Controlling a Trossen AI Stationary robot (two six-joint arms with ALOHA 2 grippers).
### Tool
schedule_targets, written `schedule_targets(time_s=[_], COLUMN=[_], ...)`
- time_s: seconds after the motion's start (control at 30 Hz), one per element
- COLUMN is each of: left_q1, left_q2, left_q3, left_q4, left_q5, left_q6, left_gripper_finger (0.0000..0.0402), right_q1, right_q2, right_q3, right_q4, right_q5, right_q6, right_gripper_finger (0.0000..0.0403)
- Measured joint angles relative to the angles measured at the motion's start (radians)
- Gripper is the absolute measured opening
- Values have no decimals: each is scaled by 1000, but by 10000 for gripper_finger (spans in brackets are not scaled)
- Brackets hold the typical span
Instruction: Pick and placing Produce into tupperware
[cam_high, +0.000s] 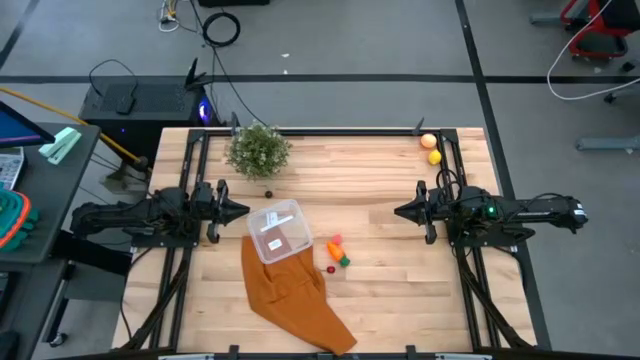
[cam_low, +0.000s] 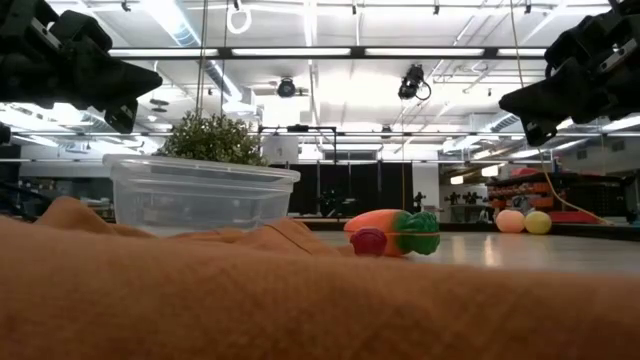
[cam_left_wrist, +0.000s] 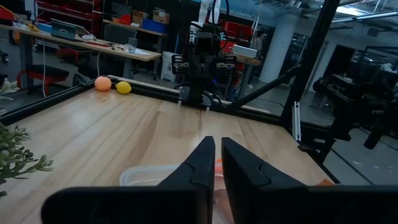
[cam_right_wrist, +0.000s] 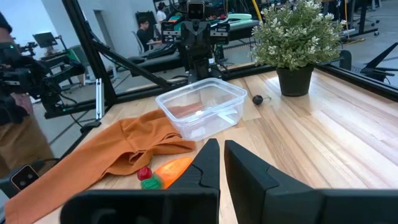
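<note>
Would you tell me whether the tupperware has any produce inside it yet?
Empty: the tupperware shows only cloth through its clear walls, and the carrot lies outside.

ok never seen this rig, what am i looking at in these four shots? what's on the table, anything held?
Two robot arms face each other across a wooden table. One camera looks straight down, one sits at tabletop height, and one rides on each wrist.

The left gripper and right gripper both hover above the table, fingers nearly together, holding nothing.

On the table: a clear tupperware, empty, resting on one end of a rust-orange cloth. Beside it lie a toy carrot and small red pieces. An orange ball and a yellow lemon sit at the far corner on the right arm's side. A potted plant stands behind the tupperware.
</note>
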Motion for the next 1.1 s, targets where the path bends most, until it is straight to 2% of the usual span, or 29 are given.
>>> schedule_targets(time_s=[1.1], left_q1=[0], left_q2=[0], left_q3=[0], left_q4=[0], left_q5=[0], left_q6=[0], left_gripper_finger=[28], right_q1=[0], right_q2=[0], right_q3=[0], right_q4=[0], right_q5=[0], right_q6=[0], right_gripper_finger=[0])
